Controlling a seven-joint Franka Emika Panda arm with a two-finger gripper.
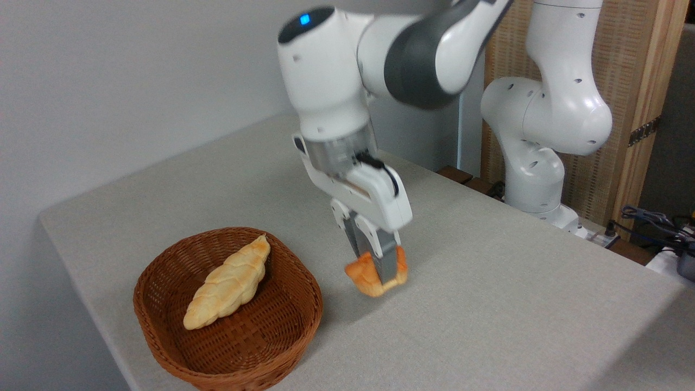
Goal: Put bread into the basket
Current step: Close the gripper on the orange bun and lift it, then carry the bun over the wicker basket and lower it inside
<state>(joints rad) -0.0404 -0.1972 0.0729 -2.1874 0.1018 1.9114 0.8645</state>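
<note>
Hand (380, 271): closed on the bread (365, 278), an orange-golden bun, held tilted and apparently just clear of the desk (488, 282). Basket (163, 347): brown wicker, at nine o'clock of the bun, near but apart. Contents: one pale braided loaf (228, 282), lying diagonally. Progress, as judged: pickup done; carry toward nine o'clock, lowering over the basket and release remain.

Your arm's reaching down from the upper right, wrist tipped a bit, blue light on. Your gripper (378, 269) points at the tabletop, fingers clamped on the bread (365, 278).
</note>
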